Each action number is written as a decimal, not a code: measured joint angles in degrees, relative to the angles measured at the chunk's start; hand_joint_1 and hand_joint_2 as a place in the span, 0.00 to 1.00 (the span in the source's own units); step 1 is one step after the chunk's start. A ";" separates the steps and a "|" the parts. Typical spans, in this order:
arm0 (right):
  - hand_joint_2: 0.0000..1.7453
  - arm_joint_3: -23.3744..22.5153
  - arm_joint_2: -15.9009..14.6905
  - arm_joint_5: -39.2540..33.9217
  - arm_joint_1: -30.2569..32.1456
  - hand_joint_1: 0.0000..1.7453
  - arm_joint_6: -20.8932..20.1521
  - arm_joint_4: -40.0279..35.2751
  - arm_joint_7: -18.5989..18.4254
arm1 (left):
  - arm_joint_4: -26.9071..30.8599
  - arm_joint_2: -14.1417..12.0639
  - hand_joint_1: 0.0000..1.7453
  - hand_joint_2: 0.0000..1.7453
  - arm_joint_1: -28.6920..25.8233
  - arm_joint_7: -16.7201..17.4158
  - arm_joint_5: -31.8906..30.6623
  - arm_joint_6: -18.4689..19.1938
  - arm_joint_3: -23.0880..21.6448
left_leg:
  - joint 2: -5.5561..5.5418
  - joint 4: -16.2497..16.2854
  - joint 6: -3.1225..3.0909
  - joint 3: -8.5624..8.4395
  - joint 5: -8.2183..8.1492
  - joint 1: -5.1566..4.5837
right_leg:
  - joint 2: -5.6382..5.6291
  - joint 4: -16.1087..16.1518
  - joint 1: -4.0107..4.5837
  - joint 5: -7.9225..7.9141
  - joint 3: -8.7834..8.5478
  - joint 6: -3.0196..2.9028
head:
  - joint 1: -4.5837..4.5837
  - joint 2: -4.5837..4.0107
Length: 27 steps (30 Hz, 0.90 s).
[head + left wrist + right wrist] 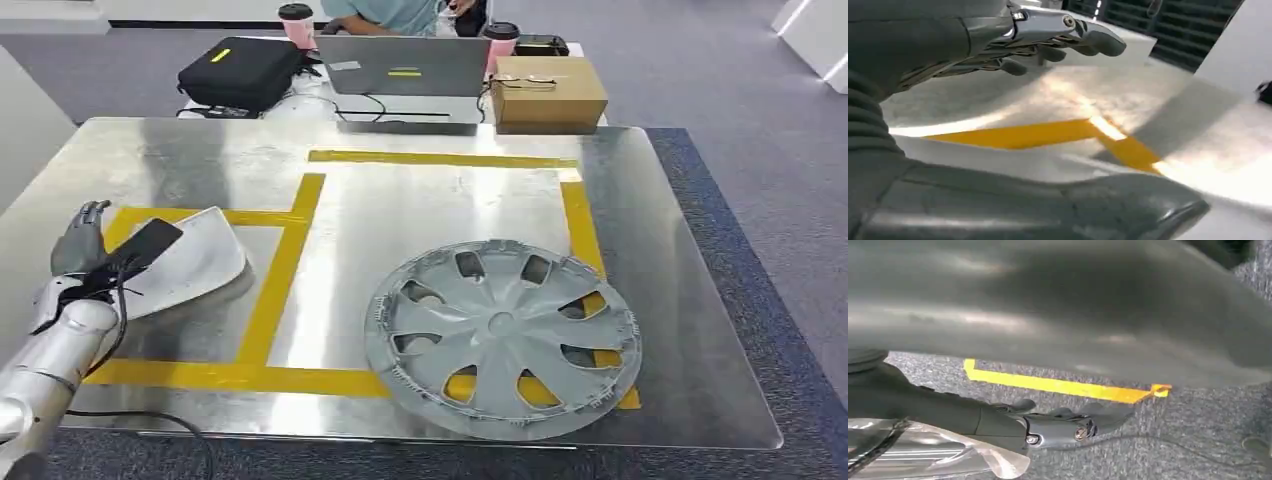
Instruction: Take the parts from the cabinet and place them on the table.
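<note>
L hand (82, 243) is hovering over the white curved part (195, 262) at the table's (150, 150) left edge, fingers apart w/ nothing in them, while the grey wheel cover (502, 338) is lying flat on the yellow tape (275, 280) near the front-right. R hand (1068, 422) is hanging low over grey carpet (1198, 440) beside a yellow floor stripe (1058, 385), fingers loosely extended and gripping nothing.

Silver left arm (45, 365) trailing a black cable, grey hand (78, 245) with dark fingers (1060, 52) and visible screws.
</note>
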<state>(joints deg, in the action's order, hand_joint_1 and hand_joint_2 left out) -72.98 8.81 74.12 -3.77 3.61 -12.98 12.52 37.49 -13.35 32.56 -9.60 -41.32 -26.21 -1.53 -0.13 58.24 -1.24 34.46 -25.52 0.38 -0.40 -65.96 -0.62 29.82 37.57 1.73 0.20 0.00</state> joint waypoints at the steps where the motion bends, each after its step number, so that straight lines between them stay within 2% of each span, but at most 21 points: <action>1: 0.00 0.00 0.00 0.00 -0.06 0.00 0.02 0.00 0.00 | 1.84 0.68 0.00 0.00 -0.57 -1.53 1.62 -1.35 0.61 | -0.01 0.09 0.08 -0.03 -0.04 0.00 | 0.01 5.37 0.00 -2.09 -2.81 -0.31 | 0.00 0.00; 2: 0.00 0.00 0.00 0.02 -0.16 0.00 0.11 0.00 0.00 | 3.45 1.29 0.00 0.00 -1.06 -2.58 2.66 -2.36 1.09 | -0.06 0.23 0.34 0.18 -0.09 -0.38 | -0.03 7.47 0.20 -1.44 -4.07 -0.47 | -0.04 0.00; 5: 0.00 0.02 0.02 0.18 -0.05 0.00 0.20 0.00 0.02 | 7.25 2.53 0.00 0.00 -2.55 -3.78 3.71 -3.51 1.79 | -0.09 0.14 1.22 0.38 0.39 -0.21 | -0.15 7.71 0.36 -1.90 -4.25 -0.89 | -0.11 0.00; 6: 0.00 0.00 0.04 0.17 0.01 0.00 0.26 0.00 0.00 | 8.54 2.82 0.00 0.00 -3.12 -4.30 4.10 -3.89 2.12 | -0.10 0.13 1.60 0.37 0.52 -0.23 | -0.12 8.08 0.21 -2.32 -4.23 -1.45 | -0.06 0.00; 7: 0.00 0.00 0.11 0.17 0.00 0.00 0.24 0.02 0.02 | 9.49 2.99 0.00 0.00 -3.55 -4.97 4.49 -4.40 2.34 | -0.03 0.46 1.88 0.53 -0.24 -0.05 | 0.00 8.42 -0.08 -2.68 -4.26 -1.85 | -0.07 0.00; 8: 0.00 0.00 0.11 0.17 -0.07 0.00 0.26 0.02 0.09 | 10.40 3.12 0.00 0.00 -3.87 -5.53 4.96 -4.85 2.51 | -0.02 1.98 2.16 1.02 -2.06 -0.03 | 0.02 8.46 -0.08 -2.88 -4.14 -2.17 | -0.37 0.00; 10: 0.00 0.00 0.13 0.18 -0.06 0.00 0.26 0.02 0.17 | 12.21 3.63 0.00 0.00 -4.34 -6.01 5.72 -5.22 2.62 | -0.03 10.86 2.68 4.12 -7.49 0.12 | 0.21 8.45 -0.04 -3.10 -3.78 -2.45 | -0.57 0.00; 11: 0.00 0.00 0.15 0.17 -0.04 0.00 0.26 0.02 0.17 | 12.76 3.89 0.00 0.00 -4.78 -6.11 5.89 -5.22 2.62 | -0.03 15.18 2.82 5.59 -9.44 0.13 | 0.29 8.43 -0.02 -3.27 -3.56 -2.46 | -0.57 0.00; 12: 0.00 0.00 0.17 0.17 -0.04 0.00 0.26 0.02 0.18 | 13.24 4.11 0.00 0.00 -5.25 -6.11 5.89 -5.22 2.62 | -0.03 17.63 2.88 6.17 -10.25 0.17 | 0.29 8.39 -0.02 -3.48 -3.30 -2.43 | -0.61 0.00; 13: 0.00 0.00 0.17 0.17 -0.04 0.00 0.26 0.02 0.17 | 13.59 4.19 0.00 0.00 -5.61 -6.14 5.89 -5.22 2.62 | -0.03 17.30 2.86 5.48 -9.72 0.22 | 0.28 8.33 -0.02 -3.68 -3.02 -2.34 | -0.61 0.00; 14: 0.00 0.00 0.24 0.17 -0.02 0.00 0.26 0.02 0.17 | 14.09 4.26 0.00 0.00 -5.71 -6.16 5.94 -5.22 2.64 | -0.02 14.45 2.78 3.66 -8.05 0.25 | 0.28 8.26 -0.02 -3.89 -2.70 -2.21 | -0.63 0.00; 16: 0.00 0.00 0.31 0.22 -0.02 0.00 0.26 0.04 0.17 | 15.32 4.39 0.00 0.00 -5.71 -6.55 6.44 -5.24 2.64 | -0.02 3.75 2.40 -2.68 -3.74 0.24 | 0.27 8.10 -0.02 -4.24 -2.38 -1.78 | -0.63 0.00; 17: 0.00 0.00 0.33 0.24 -0.05 0.00 0.26 0.04 0.20 | 15.95 4.46 0.00 0.00 -5.69 -6.95 6.99 -5.31 2.64 | -0.04 0.00 2.20 -4.60 -3.98 0.18 | 0.28 8.07 0.07 -4.42 -2.30 -1.49 | -0.59 0.00; 18: 0.00 0.00 0.37 0.24 -0.15 0.00 0.26 0.04 0.26 | 16.67 4.74 0.00 0.00 -5.77 -7.38 7.69 -5.37 2.62 | -0.11 -0.67 1.91 -4.74 -3.88 -0.09 | 0.28 7.83 0.38 -4.61 -1.97 -1.22 | -0.50 0.00; 21: 0.00 0.00 0.39 0.26 -0.03 0.00 0.35 0.04 0.24 | 19.06 5.38 0.00 0.00 -6.89 -8.02 9.20 -5.90 2.62 | -0.12 -0.26 0.90 -4.12 -3.26 -0.45 | 0.34 8.22 0.08 -5.52 -1.77 -0.02 | -0.50 0.00; 22: 0.00 0.00 0.39 0.31 0.00 0.00 0.37 0.04 0.22 | 20.27 5.81 0.00 0.00 -7.18 -8.21 9.76 -6.13 2.60 | 0.04 -0.87 0.22 -3.97 -2.54 -0.02 | 0.30 8.01 0.03 -5.34 -1.52 0.26 | -0.53 0.00; 23: 0.00 0.00 0.39 0.33 0.02 0.00 0.39 0.04 0.22 | 21.17 6.18 0.00 0.00 -7.23 -8.30 10.18 -6.27 2.60 | 0.17 -0.85 -0.13 -3.59 -2.17 -0.01 | 0.33 6.76 -0.03 -3.44 -0.45 0.52 | -0.46 0.00; 24: 0.00 0.00 0.39 0.33 0.02 0.00 0.42 0.04 0.22 | 21.83 6.47 0.00 0.00 -7.29 -8.37 10.18 -6.31 2.60 | 0.17 -0.85 -0.60 -3.12 -1.84 -0.01 | 0.32 3.65 -0.02 -0.64 0.61 0.74 | -0.22 0.00; 25: 0.00 0.00 0.39 0.33 -0.02 0.00 0.42 0.04 0.22 | 22.38 6.69 0.00 0.00 -7.47 -8.41 10.29 -6.33 2.60 | 0.19 -0.83 -0.72 -2.51 -1.42 -0.05 | 0.33 -1.43 -0.05 2.43 2.42 0.90 | -0.15 0.00; 26: 0.00 0.00 0.39 0.33 -0.02 0.00 0.42 0.04 0.22 | 22.79 6.86 0.00 0.00 -7.69 -8.41 10.35 -6.31 2.60 | 0.20 -0.79 -0.80 -1.91 -1.01 -0.12 | 0.32 -6.26 -0.04 4.85 4.04 1.06 | -0.24 0.00; 27: 0.00 0.02 0.46 0.33 0.01 0.00 0.42 0.07 0.22 | 23.01 7.01 0.00 0.00 -7.92 -8.41 10.38 -6.31 2.60 | 0.23 -0.76 -0.80 -1.37 -0.64 -0.18 | 0.34 -9.36 -0.04 6.05 4.85 1.16 | -0.13 0.00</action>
<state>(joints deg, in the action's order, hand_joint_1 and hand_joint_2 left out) -72.96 9.27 74.44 -3.76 4.02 -12.92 12.74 60.50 -6.34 24.64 -18.01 -30.95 -32.52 1.07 0.10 57.48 -2.04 33.10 -26.17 0.20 -0.05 -75.33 -0.66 35.87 42.43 2.89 0.07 0.00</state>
